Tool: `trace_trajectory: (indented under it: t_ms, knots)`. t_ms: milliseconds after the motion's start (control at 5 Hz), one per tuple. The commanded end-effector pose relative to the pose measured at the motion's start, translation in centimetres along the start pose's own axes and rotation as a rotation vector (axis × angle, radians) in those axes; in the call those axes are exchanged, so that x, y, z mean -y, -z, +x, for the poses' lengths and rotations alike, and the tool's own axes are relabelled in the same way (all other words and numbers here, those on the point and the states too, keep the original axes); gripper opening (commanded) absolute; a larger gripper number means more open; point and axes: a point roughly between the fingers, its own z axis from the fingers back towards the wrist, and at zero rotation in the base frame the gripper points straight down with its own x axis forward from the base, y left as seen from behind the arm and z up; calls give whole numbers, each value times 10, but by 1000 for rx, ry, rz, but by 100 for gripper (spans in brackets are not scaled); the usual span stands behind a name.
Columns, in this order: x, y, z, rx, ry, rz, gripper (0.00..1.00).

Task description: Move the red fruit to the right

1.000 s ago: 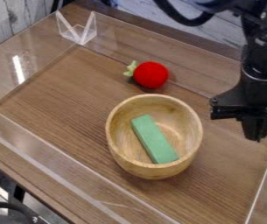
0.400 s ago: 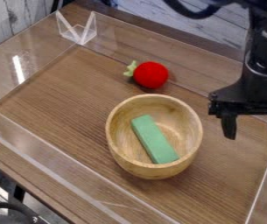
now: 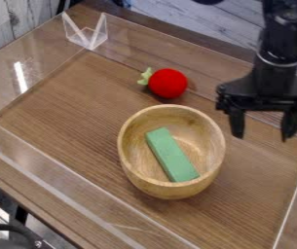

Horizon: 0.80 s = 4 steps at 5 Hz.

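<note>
No writing or label can be read on anything on the table. The bowl [image 3: 129, 175], wooden and round, sits at about six o'clock, just below the middle of the view. In it lies a green block [image 3: 170, 154], flat and rectangular, slanting from eleven o'clock toward five, against the bowl's floor. At twelve o'clock, above the bowl and apart from it, the red fruit [image 3: 169, 84] rests on the table, matte, with its green stem [image 3: 145, 76] pointing to about ten o'clock. A clear, angular holder [image 3: 86, 30] stands at eleven o'clock near the table's far edge.

The gripper [image 3: 256, 122], black, hangs at three o'clock, to the right of both bowl and fruit. Its jaws are spread wide, with nothing between them.

The table [image 3: 59, 124] is brown wood with visible grain and a pale strip along its left edge. Beyond it, at ten o'clock, is a light grey, streaked surface [image 3: 8, 24]; dark cables [image 3: 11, 233] lie at seven o'clock.
</note>
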Motion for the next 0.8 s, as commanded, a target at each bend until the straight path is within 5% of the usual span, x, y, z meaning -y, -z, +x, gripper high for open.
trace_trajectory:
  t_ms: [0, 400, 600]
  knots:
    - [-14, -24, 28, 84, -52, -41, 100]
    - [-66, -9, 60, 176, -244, -20, 100]
    - [-90, -7, 76, 199, -239, -42, 100]
